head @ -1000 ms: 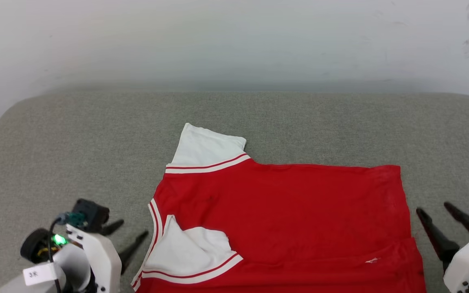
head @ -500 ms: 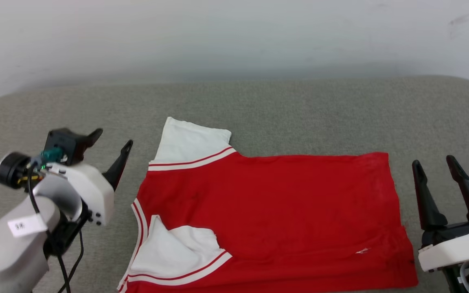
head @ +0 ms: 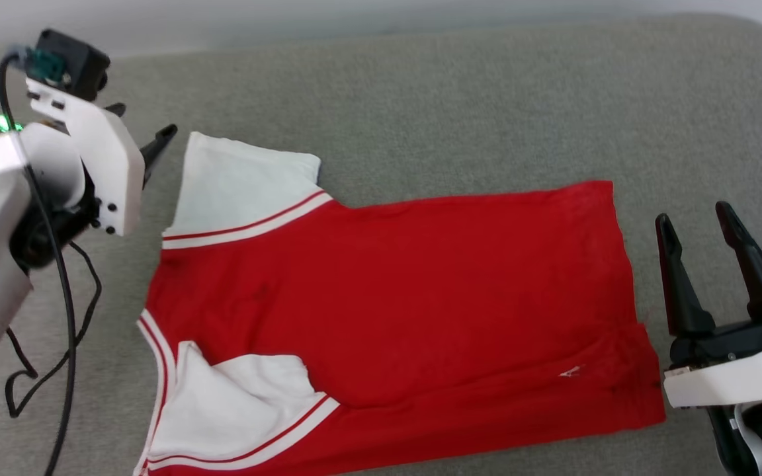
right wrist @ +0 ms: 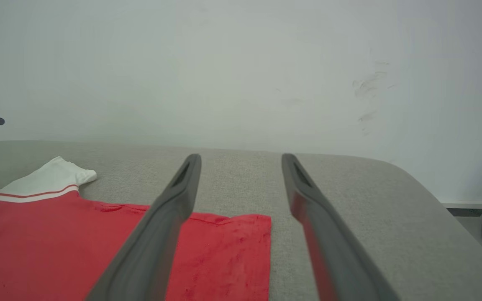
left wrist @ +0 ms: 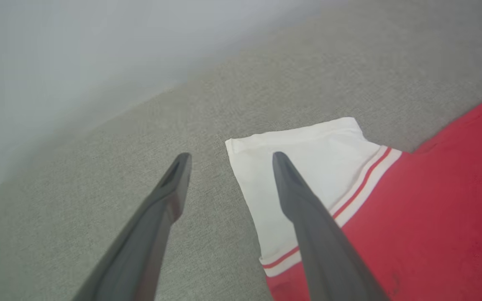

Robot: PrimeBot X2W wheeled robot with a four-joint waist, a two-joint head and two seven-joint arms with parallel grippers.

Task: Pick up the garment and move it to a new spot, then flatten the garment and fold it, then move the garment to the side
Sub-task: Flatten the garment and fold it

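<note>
Nearest us, the garment (head: 421, 284) lies spread flat on the grey upholstered surface (head: 487, 99), plain red side up, its near white sleeve (head: 242, 403) folded in over the body. Our right jaws stand spread wide and empty just beside the hem at our right, clear of it. Farther off, our left jaws are likewise spread and empty at the far white sleeve (left wrist: 329, 150). In the left wrist view one finger (left wrist: 308, 221) crosses that sleeve's edge, the other (left wrist: 157, 217) crosses bare grey fabric. Beyond rises a pale wall (right wrist: 224, 62).
</note>
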